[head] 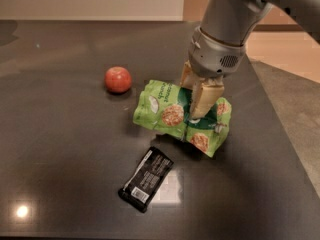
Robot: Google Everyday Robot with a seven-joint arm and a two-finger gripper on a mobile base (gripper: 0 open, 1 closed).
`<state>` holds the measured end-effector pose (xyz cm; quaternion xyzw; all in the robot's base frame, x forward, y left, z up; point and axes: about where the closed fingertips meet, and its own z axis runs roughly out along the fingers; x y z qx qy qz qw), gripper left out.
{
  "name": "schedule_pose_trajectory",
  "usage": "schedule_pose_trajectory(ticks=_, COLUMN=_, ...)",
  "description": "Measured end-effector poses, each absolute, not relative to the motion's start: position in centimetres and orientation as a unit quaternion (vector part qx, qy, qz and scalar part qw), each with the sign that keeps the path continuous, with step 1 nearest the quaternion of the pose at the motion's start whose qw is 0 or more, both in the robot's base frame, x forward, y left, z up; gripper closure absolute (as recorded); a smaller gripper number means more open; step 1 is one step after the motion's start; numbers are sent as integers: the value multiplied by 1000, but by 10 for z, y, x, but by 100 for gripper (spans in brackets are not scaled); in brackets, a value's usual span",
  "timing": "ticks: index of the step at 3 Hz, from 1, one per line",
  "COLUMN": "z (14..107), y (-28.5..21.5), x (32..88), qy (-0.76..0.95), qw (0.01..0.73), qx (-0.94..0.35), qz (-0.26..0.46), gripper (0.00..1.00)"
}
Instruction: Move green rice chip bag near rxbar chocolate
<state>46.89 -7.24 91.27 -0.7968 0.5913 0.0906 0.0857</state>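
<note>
The green rice chip bag (170, 115) is crumpled in the middle of the dark table, its right part lifted slightly. My gripper (196, 98) comes down from the upper right and is opening to release the bag, its cream fingers (204, 99) still at the bag's top middle. The rxbar chocolate (146, 178), a flat black wrapper with white text, lies just below and left of the bag, a short gap apart.
A small red apple (118, 79) sits left of the bag. The dark table (60, 149) has its right edge (285, 149) close to the bag, with floor beyond. A bright light reflection shows at the front left.
</note>
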Motion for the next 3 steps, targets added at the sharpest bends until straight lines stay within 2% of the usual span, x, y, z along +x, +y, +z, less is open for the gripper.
schedule_pose_trajectory(ticks=1, z=910, y=-75, x=467, qy=574, qw=98, qx=-807, qz=100, gripper=13)
schedule_pose_trajectory(ticks=2, z=911, y=-71, x=471, qy=574, qw=109, qx=-806, qz=94, gripper=0)
schedule_pose_trajectory(ticks=3, z=911, y=-71, x=471, qy=574, qw=109, qx=-806, qz=94, gripper=0)
